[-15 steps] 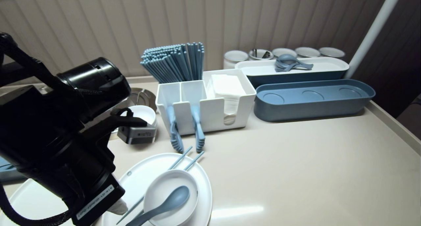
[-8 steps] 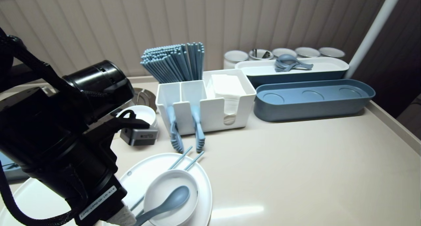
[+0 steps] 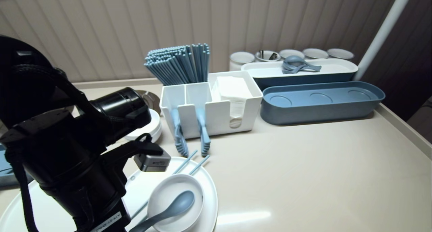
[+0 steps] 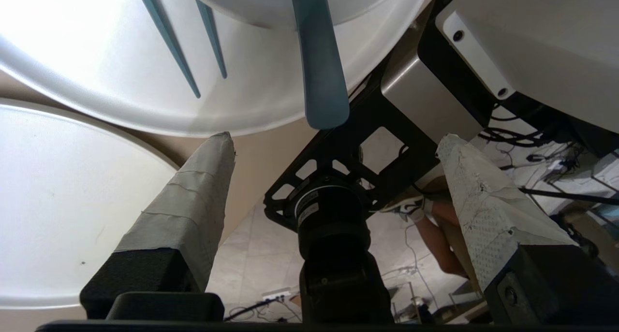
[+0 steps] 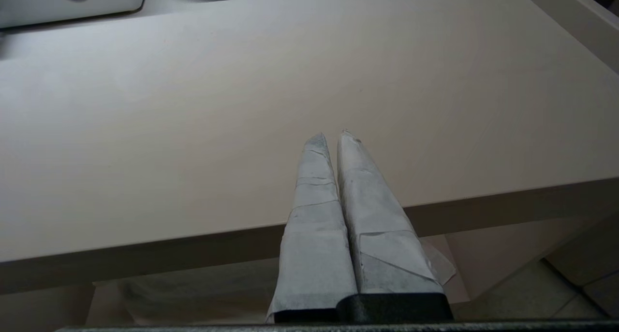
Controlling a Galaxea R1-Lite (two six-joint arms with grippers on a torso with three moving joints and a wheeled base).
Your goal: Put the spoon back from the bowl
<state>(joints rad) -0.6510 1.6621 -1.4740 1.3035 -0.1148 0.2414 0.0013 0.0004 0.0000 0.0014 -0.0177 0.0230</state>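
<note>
Since a second ago the left arm [image 3: 67, 151] has swung in over the smooth beige table [image 3: 303, 174] and its glossy round white plate [image 3: 211, 191]. A shallow white bowl [image 3: 165, 193] cradles the matte blue plastic spoon [image 3: 177, 205]; the left gripper [image 4: 336, 137], spread wide and empty, sits just off its overhanging handle, where a nudge could tip the bowl. Right gripper [image 5: 333, 135] parked above table height, pinched together.

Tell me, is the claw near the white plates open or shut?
Open. The left gripper has its two taped fingers wide apart, nothing between them, just off the rim of the plate that bears the spoon.
</note>
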